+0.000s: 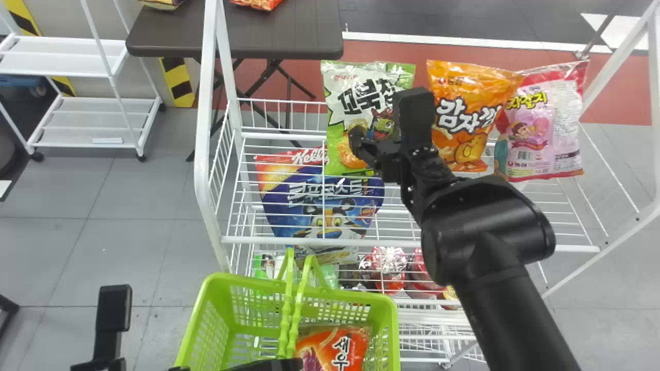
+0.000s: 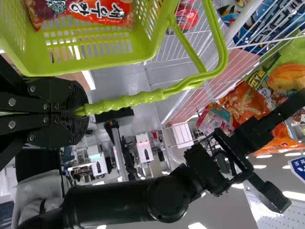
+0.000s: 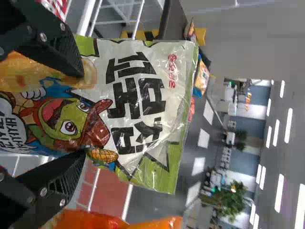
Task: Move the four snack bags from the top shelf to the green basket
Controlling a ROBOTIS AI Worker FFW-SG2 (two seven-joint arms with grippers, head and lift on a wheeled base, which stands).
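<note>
In the head view, my right gripper (image 1: 362, 143) is in front of the green-and-white snack bag (image 1: 344, 105) upright on the top shelf. The right wrist view has the right gripper (image 3: 81, 114) open, its fingers spread across the face of that bag (image 3: 138, 95). An orange bag (image 1: 466, 111) and a pink bag (image 1: 549, 123) stand to its right. My left gripper (image 1: 289, 364) is at the head view's bottom edge; in the left wrist view the left gripper (image 2: 82, 112) is shut on the handle of the green basket (image 2: 95, 59). A red-orange bag (image 1: 337, 348) lies in the basket (image 1: 389, 330).
A white wire rack (image 1: 412, 242) surrounds the bags, its side posts rising left and right. Below the top shelf are a blue bag (image 1: 330, 206) and several red packs (image 1: 386, 270). Behind stand a dark table (image 1: 278, 38) and a white cart (image 1: 98, 111).
</note>
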